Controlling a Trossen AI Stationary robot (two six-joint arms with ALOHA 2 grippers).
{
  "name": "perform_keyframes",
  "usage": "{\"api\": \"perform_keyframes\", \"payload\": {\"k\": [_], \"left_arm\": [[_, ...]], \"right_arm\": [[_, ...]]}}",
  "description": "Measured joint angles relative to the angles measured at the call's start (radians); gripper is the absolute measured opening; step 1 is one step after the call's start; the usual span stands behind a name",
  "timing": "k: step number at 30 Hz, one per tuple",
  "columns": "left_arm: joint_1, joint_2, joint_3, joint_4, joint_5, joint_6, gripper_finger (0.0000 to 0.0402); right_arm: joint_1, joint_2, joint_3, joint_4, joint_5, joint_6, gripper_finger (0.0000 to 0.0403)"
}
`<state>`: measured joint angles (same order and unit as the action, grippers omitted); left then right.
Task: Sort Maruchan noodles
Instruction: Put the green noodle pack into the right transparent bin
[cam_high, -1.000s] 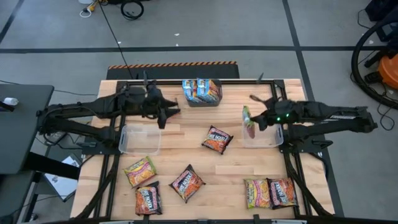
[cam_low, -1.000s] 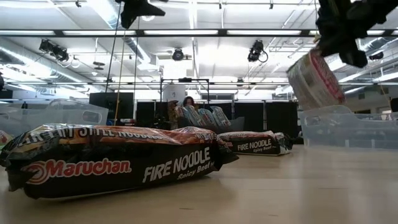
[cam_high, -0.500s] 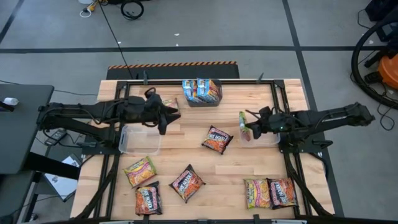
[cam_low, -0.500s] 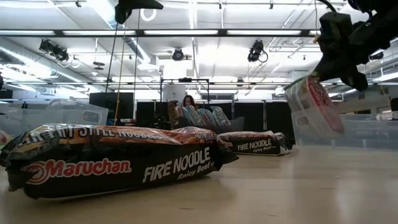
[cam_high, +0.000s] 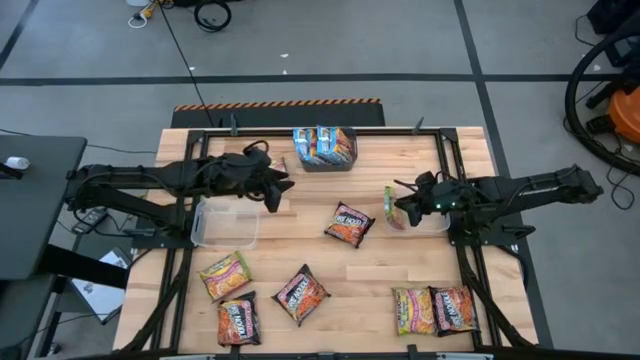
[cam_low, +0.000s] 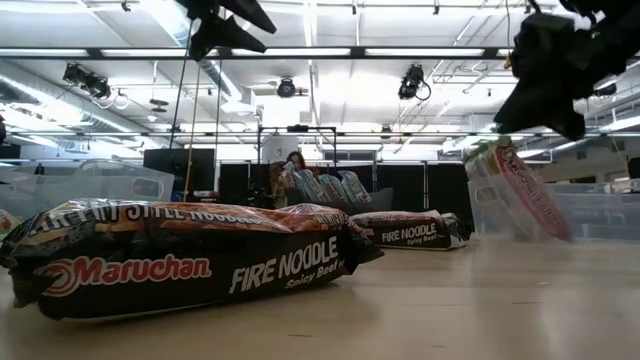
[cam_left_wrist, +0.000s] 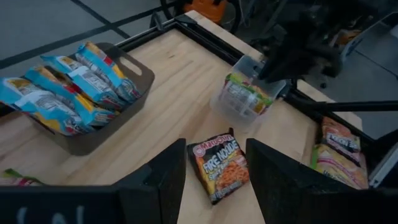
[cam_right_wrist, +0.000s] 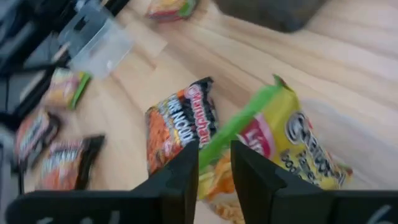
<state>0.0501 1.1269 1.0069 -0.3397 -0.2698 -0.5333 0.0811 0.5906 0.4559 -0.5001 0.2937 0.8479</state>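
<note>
Crinkly green-edged packet leans in clear right tub, right gripper released above.

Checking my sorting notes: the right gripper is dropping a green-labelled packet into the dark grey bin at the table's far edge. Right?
Not the bin. The right gripper hangs over the clear tub on the table's right side, where the green-labelled packet leans; the high view shows it.

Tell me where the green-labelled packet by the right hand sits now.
In the high view, the green-labelled packet stands tilted in the clear tub on the table's right side, just below the right hand.
</note>
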Motion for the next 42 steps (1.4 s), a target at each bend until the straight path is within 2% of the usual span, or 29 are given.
{"api": "perform_keyframes", "payload": {"k": [4,8,11,14,18,23,27,30,36,42], "left_arm": [[0.022,-0.006,0.000,-0.056,0.001,0.012,0.0172],[0.075,-0.010,0.000,-0.230,0.019,-0.021,0.0172],[0.125,-0.009,0.000,-0.328,0.018,-0.007,0.0172],[0.170,-0.007,0.000,-0.376,0.014,0.020,0.0172],[0.237,-0.007,0.000,-0.439,-0.004,0.062,0.0172],[0.343,-0.007,0.000,-0.610,-0.008,0.130,0.0172],[0.413,-0.008,0.000,-0.661,0.047,0.225,0.0172],[0.457,-0.009,-0.025,-0.631,0.094,0.288,0.0172],[0.538,-0.008,-0.178,-0.486,0.080,0.320,0.0172],[0.630,-0.008,-0.266,-0.370,0.124,0.111,0.0192]], "right_arm": [[-0.031,0.014,0.120,-0.152,-0.084,-0.169,0.0114],[-0.057,0.074,0.240,-0.401,-0.131,-0.277,0.0124],[-0.082,0.143,0.263,-0.571,-0.139,-0.267,0.0128],[-0.113,0.211,0.236,-0.619,-0.194,-0.221,0.0128],[-0.160,0.296,0.181,-0.551,-0.209,-0.156,0.0127],[-0.236,0.373,0.127,-0.455,-0.182,-0.082,0.0127],[-0.294,0.418,0.089,-0.407,-0.149,-0.038,0.0127],[-0.324,0.435,0.049,-0.282,-0.181,-0.031,0.0127],[-0.337,0.450,0.009,-0.096,-0.243,-0.025,0.0127],[-0.338,0.396,0.073,-0.132,-0.234,-0.026,0.0127]]}}
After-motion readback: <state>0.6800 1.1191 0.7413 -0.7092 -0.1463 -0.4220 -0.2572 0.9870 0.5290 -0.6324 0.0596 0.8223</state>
